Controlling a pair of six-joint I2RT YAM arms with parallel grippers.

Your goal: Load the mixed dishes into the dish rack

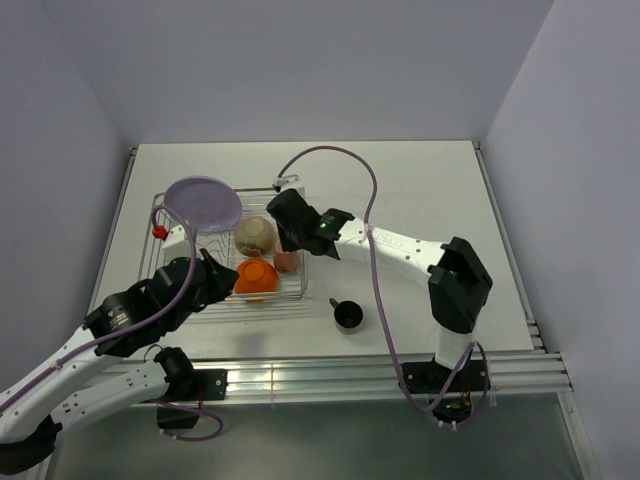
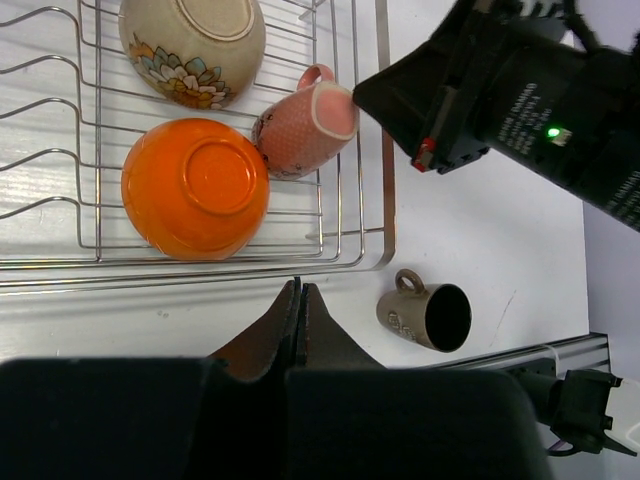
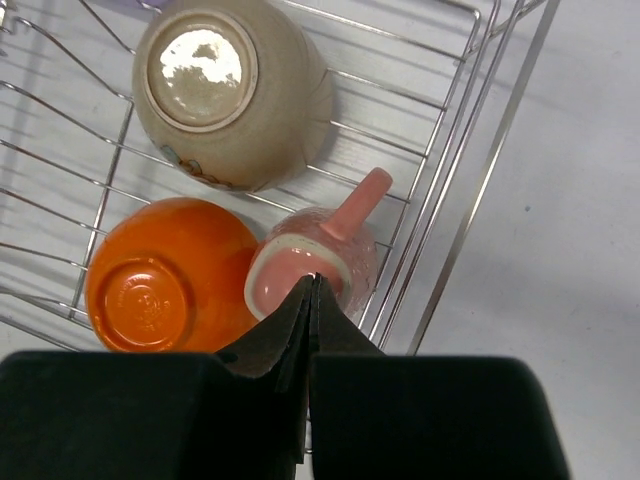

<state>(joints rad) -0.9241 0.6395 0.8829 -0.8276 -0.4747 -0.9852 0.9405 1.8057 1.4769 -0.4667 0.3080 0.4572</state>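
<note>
The dish rack (image 1: 170,215) holds the lilac plate (image 1: 203,203) upright at its far left. The beige bowl (image 1: 256,235) and the orange bowl (image 1: 256,278) lie upside down in it, with the pink cup (image 1: 287,261) upside down beside them. The dark cup (image 1: 348,314) stands upright on the table, outside the rack's near right corner. My left gripper (image 2: 300,290) is shut and empty, just outside the rack's near rim (image 2: 385,200), close to the orange bowl (image 2: 195,188). My right gripper (image 3: 312,285) is shut, its tips over the pink cup's (image 3: 330,245) base.
The right arm (image 2: 540,90) reaches over the rack's right side. A red clip (image 1: 158,232) sits on the left arm's cable. White walls close in the table on three sides. A metal rail runs along the near edge (image 1: 350,375).
</note>
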